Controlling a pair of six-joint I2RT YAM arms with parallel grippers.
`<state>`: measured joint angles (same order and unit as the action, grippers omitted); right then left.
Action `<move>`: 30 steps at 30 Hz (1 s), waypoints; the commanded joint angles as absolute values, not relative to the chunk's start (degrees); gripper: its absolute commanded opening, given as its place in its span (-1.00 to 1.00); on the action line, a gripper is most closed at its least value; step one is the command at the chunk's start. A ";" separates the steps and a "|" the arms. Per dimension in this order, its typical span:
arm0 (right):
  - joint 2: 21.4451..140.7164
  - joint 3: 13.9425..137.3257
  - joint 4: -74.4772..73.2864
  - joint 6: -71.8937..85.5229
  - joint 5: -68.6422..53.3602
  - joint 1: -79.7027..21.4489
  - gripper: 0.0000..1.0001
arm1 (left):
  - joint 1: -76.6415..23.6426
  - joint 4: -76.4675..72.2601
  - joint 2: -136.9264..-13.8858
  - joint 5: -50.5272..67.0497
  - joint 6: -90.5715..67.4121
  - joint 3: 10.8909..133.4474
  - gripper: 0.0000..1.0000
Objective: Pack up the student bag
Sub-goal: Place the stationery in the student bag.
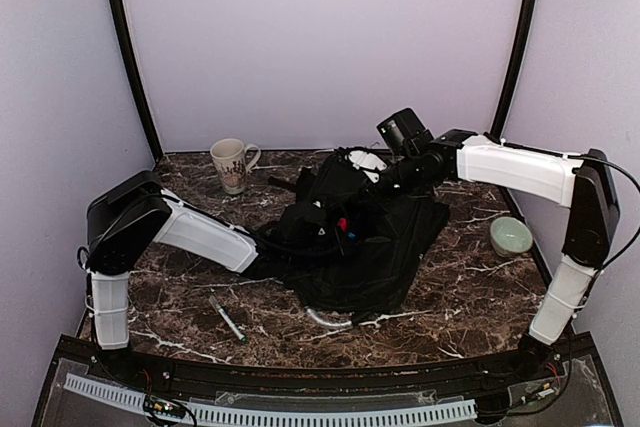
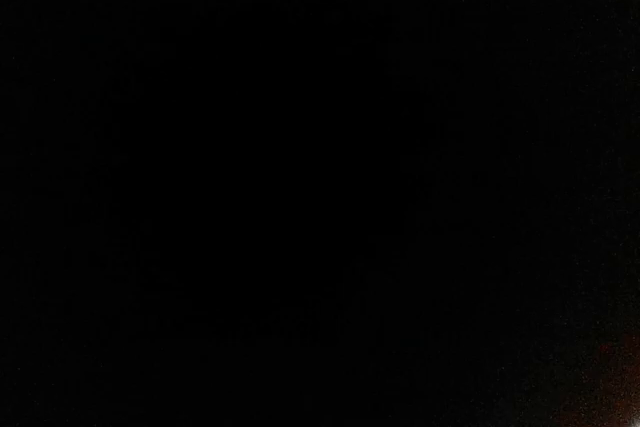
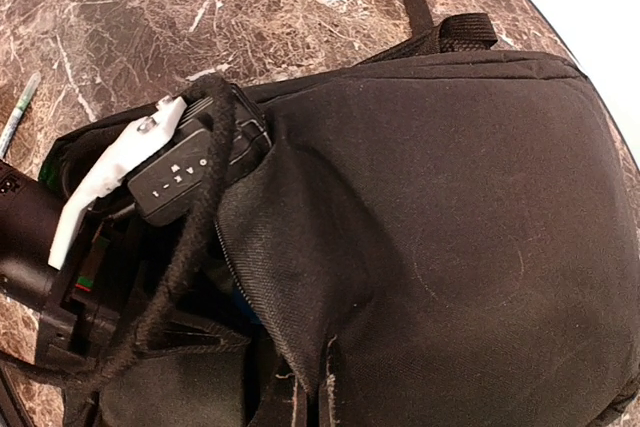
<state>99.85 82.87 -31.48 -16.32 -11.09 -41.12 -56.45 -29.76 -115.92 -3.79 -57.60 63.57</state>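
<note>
The student bag (image 1: 375, 252), a big black soft backpack, lies at the table's middle with its opening toward the left. It fills the right wrist view (image 3: 450, 227). My right gripper (image 3: 330, 399) is shut on the fabric edge of the bag's opening and holds it raised; in the top view it (image 1: 388, 181) is at the bag's far side. My left gripper (image 1: 325, 234) is pushed into the opening, and its wrist (image 3: 170, 172) shows at the mouth under a black strap. The left wrist view is all black, so its jaws are hidden. Something red and blue (image 1: 344, 226) shows inside the opening.
A patterned mug (image 1: 231, 164) stands at the back left. A pale green bowl (image 1: 510, 235) sits at the right. A green and white pen (image 1: 228, 319) lies at the front left, also in the right wrist view (image 3: 20, 112). A white object (image 1: 368, 160) lies at the bag's front edge.
</note>
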 commanded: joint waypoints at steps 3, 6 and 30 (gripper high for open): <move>97.91 84.38 -27.42 -15.62 -15.37 -41.90 -1.00 | -54.90 -26.08 -118.90 -5.88 -53.96 68.18 -0.85; 97.78 84.24 -27.34 -15.67 -14.95 -41.92 -1.00 | -55.00 -24.79 -117.90 -4.37 -52.24 68.65 -0.83; 98.55 84.12 -27.33 -16.00 -15.10 -41.92 -1.00 | -59.59 -6.18 -110.22 -14.44 -46.16 65.69 -0.84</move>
<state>99.85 82.85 -30.92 -16.16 -11.55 -41.39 -59.79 -9.87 -109.10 -11.88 -46.35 64.40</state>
